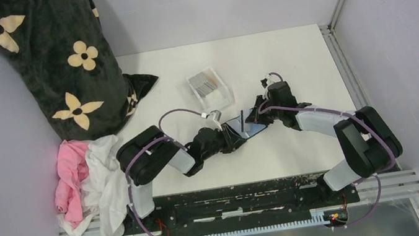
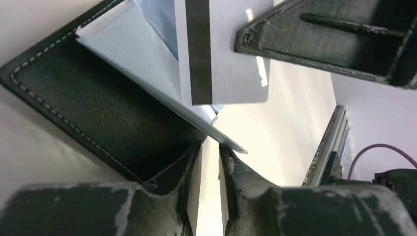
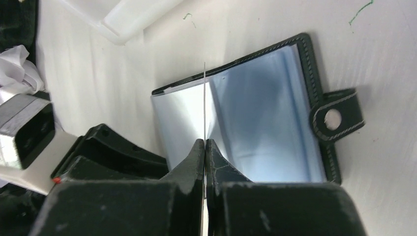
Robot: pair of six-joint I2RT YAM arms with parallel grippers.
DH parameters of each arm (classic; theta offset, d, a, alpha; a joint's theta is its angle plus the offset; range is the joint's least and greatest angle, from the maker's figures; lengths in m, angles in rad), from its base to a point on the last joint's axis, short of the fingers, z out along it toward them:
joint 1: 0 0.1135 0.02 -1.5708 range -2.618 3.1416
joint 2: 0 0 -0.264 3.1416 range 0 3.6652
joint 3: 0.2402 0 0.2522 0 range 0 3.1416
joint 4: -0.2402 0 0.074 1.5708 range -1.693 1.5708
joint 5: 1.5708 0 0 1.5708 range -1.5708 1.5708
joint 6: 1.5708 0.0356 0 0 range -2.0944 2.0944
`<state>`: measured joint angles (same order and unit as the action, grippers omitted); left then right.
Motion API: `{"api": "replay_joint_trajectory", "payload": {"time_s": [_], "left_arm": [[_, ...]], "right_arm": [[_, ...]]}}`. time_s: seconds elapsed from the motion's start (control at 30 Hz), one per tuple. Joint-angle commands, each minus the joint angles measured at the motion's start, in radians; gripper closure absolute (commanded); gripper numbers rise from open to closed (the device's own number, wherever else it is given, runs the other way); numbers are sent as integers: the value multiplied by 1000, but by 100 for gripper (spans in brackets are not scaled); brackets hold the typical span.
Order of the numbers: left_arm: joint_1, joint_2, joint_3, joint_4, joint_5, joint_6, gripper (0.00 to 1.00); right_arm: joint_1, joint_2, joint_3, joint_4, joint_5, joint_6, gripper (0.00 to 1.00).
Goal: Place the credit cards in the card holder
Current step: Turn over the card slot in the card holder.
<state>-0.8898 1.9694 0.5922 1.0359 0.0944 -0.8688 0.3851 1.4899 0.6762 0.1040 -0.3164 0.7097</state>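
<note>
The black card holder [image 3: 265, 113] lies open on the white table, its grey-blue slots facing up and its snap tab [image 3: 334, 118] to the right. My right gripper [image 3: 204, 142] is shut on a grey credit card [image 3: 204, 98], seen edge-on and upright over the holder's fold. The left wrist view shows that card's magnetic stripe [image 2: 199, 49]. My left gripper [image 2: 210, 147] sits at the holder's near-left corner [image 1: 232, 136], jaws a narrow gap apart with only table showing between them. The black flap [image 2: 98, 108] lies beside its left finger. More credit cards [image 1: 206, 82] lie in the clear tray.
The clear plastic tray [image 1: 219, 97] stands just behind the holder. A black flowered cloth bag [image 1: 54, 60] fills the back left. Pink and white cloths [image 1: 88, 180] are heaped by the left arm's base. A metal rail [image 1: 343, 66] runs along the table's right edge.
</note>
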Motion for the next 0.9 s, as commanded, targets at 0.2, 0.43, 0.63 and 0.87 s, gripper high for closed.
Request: {"api": "replay_joint_trajectory", "payload": {"time_s": [0.2,0.43,0.63,0.87], "left_arm": [[-20,-229,-158,-414,-84,45,62],[-39,-334,-132,-540,-106,53,56],[-49,-495,-137,-668,-171,55,53],[-49,-662,-61,-803,-297,92,51]], "right_arm": [[12,55,29,21,8,-33,99],[30,77,35,27,24,-36,99],[32,75,36,18,34,-39,99],[35,74,36,15,40,-41,99]]}}
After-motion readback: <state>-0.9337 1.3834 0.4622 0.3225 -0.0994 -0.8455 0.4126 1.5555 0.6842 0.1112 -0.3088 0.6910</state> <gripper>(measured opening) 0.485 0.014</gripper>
